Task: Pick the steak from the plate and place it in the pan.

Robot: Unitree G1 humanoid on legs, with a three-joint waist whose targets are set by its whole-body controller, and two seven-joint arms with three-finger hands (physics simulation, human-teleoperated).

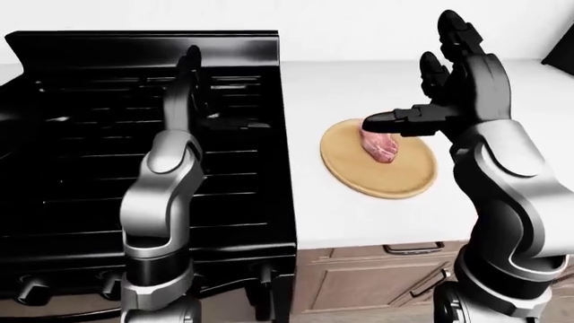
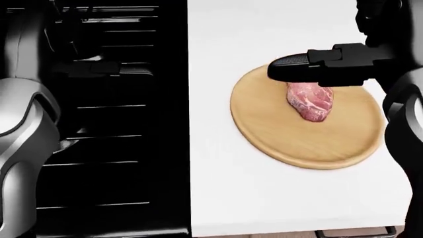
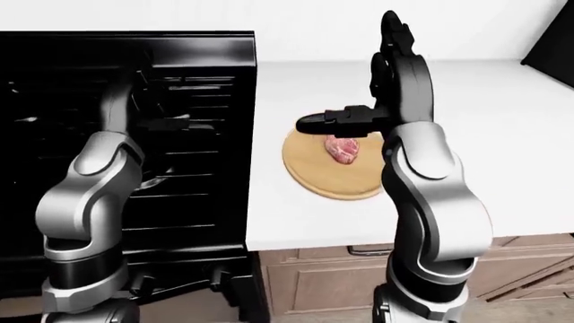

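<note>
A raw pink steak (image 2: 311, 101) lies on a round wooden plate (image 2: 297, 144) on the white counter, to the right of the black stove. My right hand (image 1: 431, 87) is open just over the steak's top end, fingers pointing up and thumb (image 2: 297, 69) stretched left across it. I cannot tell whether the thumb touches the meat. My left hand (image 1: 215, 94) is open and empty over the stove grates, fingers upright. The pan does not show clearly against the black stove.
The black stove (image 1: 81, 175) with grates fills the left of the views, knobs along its bottom edge. The white counter (image 1: 359, 215) runs right from it, with wooden cabinet drawers (image 1: 377, 282) below. A dark object (image 1: 563, 47) sits at the counter's top right corner.
</note>
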